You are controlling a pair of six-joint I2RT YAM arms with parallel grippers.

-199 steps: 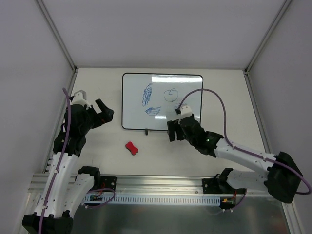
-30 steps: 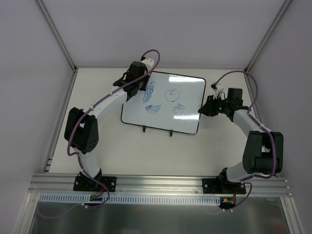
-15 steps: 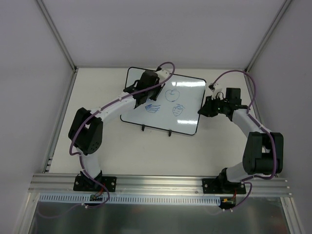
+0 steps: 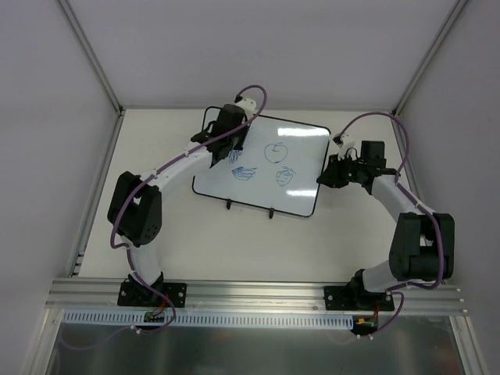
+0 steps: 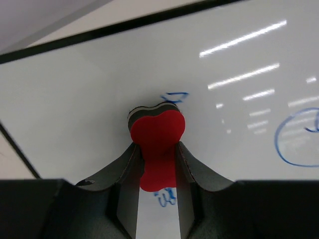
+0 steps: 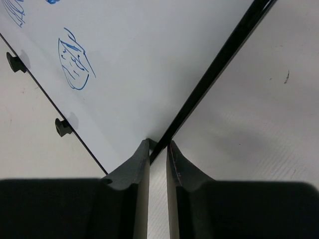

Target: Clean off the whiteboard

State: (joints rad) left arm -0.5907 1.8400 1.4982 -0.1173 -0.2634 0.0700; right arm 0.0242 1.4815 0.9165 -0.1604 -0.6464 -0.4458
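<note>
Overhead, the whiteboard (image 4: 301,168) lies on the cream table (image 4: 351,234) toward the far side, about midway between left and right, skewed rather than square to the table edges. Two small black feet (image 4: 229,205) project from its near edge. Blue marker drawings on the left and middle of the board: an apple outline (image 4: 275,151), a hatched scribble (image 4: 244,173) nearer, another sketch (image 4: 285,176) to its right. The right part of the board is bare white. The left arm reaches far out, with the left gripper (image 4: 226,129) over the board's far left corner. From the left wrist, the left gripper (image 5: 156,147) has its jaws clamped on the waist of a red bone-shaped eraser (image 5: 157,127); a dark layer backs the red face. The eraser's far end appears to meet the board; a short blue stroke (image 5: 175,96) sits just beyond it and more blue scribble (image 5: 164,199) shows below, between the fingers. The right gripper (image 4: 328,176) sits at the board's right edge. From the right wrist, the right gripper (image 6: 158,145) has its jaws drawn nearly together, one on each side of the thin black frame (image 6: 219,59), pinching the edge of the board. A leaf-like blue doodle (image 6: 75,67) and the two feet show on that view's left.
</note>
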